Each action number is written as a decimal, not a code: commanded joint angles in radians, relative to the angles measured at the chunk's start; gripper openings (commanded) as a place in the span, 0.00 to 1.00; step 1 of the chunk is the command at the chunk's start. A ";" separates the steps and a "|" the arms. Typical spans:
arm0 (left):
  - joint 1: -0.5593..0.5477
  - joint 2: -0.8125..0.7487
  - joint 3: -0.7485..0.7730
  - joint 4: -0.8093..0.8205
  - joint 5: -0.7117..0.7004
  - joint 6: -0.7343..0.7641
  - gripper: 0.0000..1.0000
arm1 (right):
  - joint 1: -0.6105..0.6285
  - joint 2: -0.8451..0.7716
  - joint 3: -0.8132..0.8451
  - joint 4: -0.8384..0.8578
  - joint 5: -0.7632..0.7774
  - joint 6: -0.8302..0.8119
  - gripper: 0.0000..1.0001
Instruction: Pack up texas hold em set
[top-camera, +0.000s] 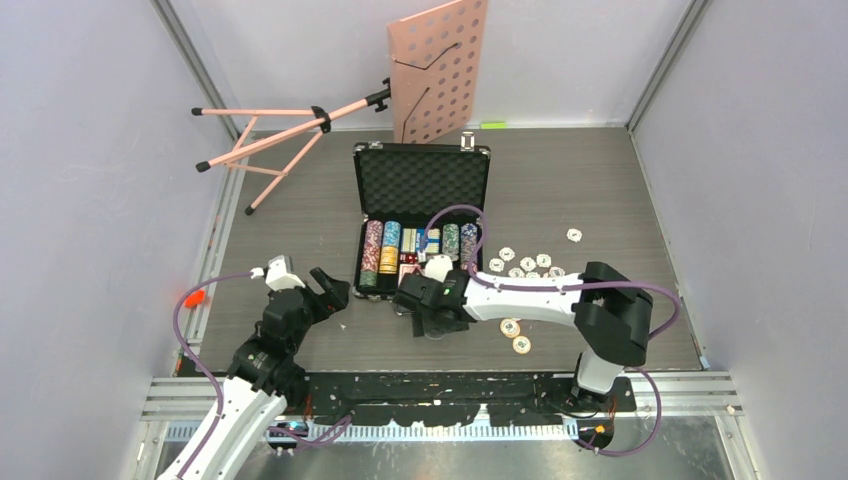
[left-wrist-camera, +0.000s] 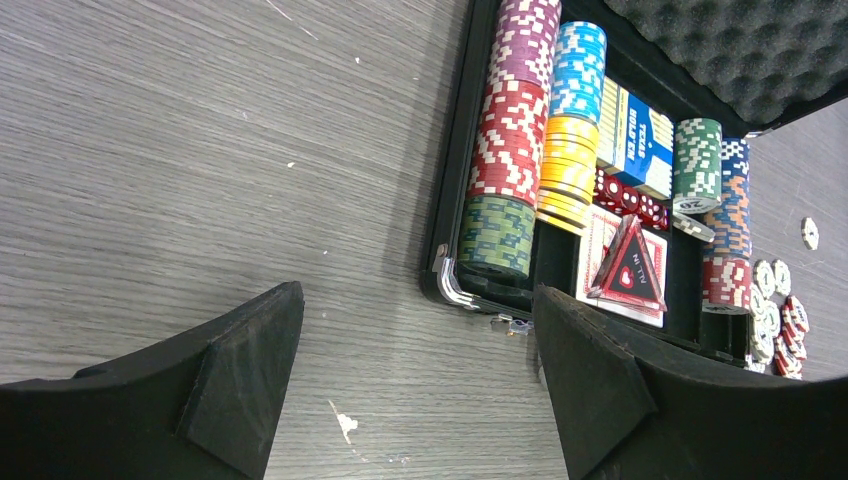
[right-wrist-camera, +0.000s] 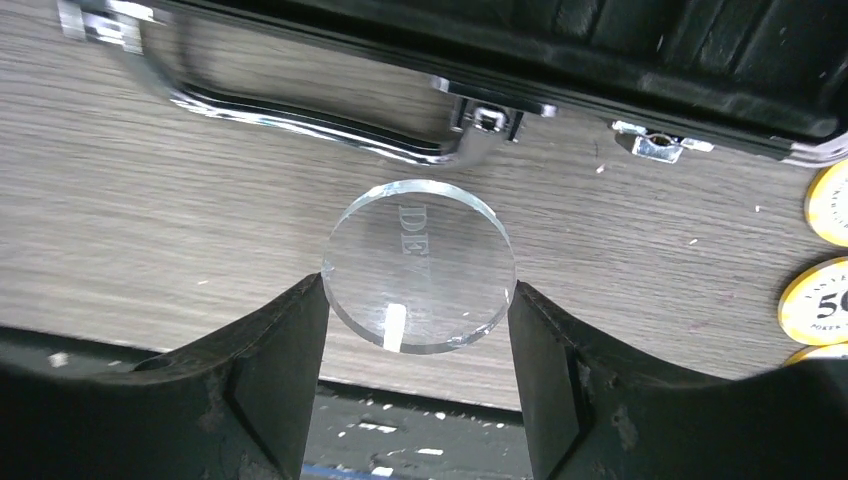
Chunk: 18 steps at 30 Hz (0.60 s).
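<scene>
While case (top-camera: 420, 185) lies open mid-bench (top-camera: 600, 190), chip stacks (top-camera: 390, 245) already slotted, step in hand is loose-piece pickup.
Left end effector (left-wrist-camera: 417, 292): spread, empty, near case's corner.
Loose chips (top-camera: 528, 265): on bench right of case.
Right end effector (right-wrist-camera: 418, 295): pads flank clear dealer disc (right-wrist-camera: 420, 240) beside handle (right-wrist-camera: 300, 100); firm pinch cannot tell.
Next: seat pinch, lift, clear rim, place inside.

The left arm rises from its base with a bent elbow. The black two-finger left gripper (top-camera: 326, 296) (left-wrist-camera: 417, 305) hangs low over the grey wood-grain worktop (top-camera: 560, 180), jaws spread wide around nothing. The right arm folds and stretches leftward, and the black right gripper (top-camera: 425, 316) (right-wrist-camera: 416, 305) presses its jaws on both edges of a clear round acrylic disc (right-wrist-camera: 420, 262).
</scene>
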 joint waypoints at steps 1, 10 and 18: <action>-0.002 -0.001 0.000 0.046 0.002 0.019 0.87 | -0.027 -0.091 0.117 -0.037 0.050 -0.051 0.54; -0.002 -0.002 0.000 0.045 0.001 0.019 0.87 | -0.225 -0.023 0.287 -0.002 0.020 -0.233 0.53; -0.002 0.004 0.002 0.045 0.000 0.019 0.87 | -0.330 0.180 0.507 -0.005 -0.016 -0.326 0.55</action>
